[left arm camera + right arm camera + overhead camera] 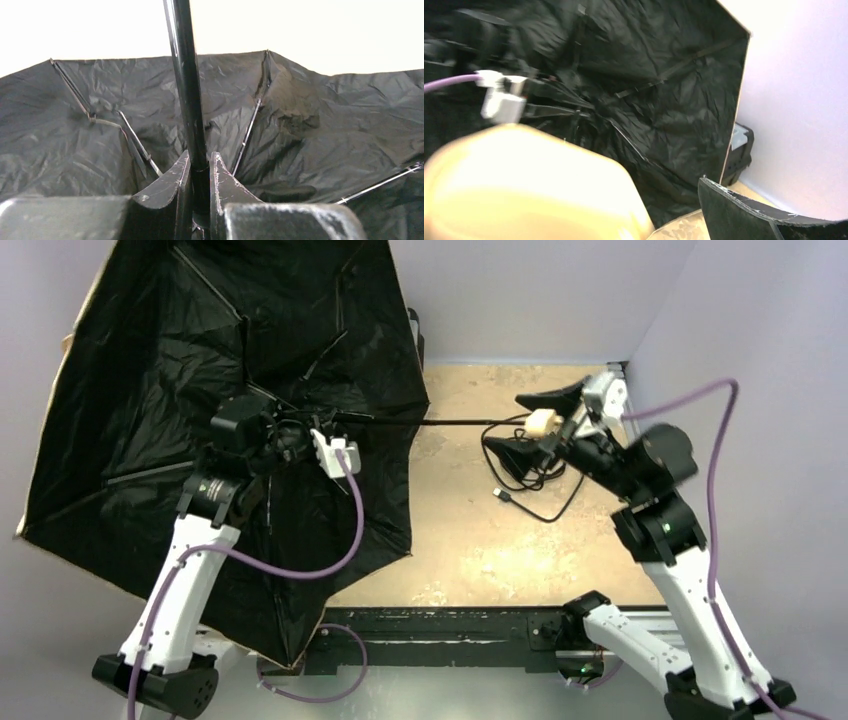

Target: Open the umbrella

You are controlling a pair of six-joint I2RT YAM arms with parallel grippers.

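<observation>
The left end effector [200, 172] is clenching the umbrella's [150, 390] shaft [187, 90]. The right end effector [528, 426] is gaping, seemingly clear of the handle [524, 185]. The umbrella is sprawling over the table's [480, 530] left edge. It is likely handling light, cloth [325, 150] soft, ribs [247, 132] frail; the stiff shaft is offering the best hold. The left wrist is showing that clamp most clearly.

The folding umbrella's black cloth lining [310, 130] is crinkled, faintly shiny; its thin black shaft [187, 100] is glossy; beside that shaft, my scuffed left fingers [227, 185] are matt.
</observation>
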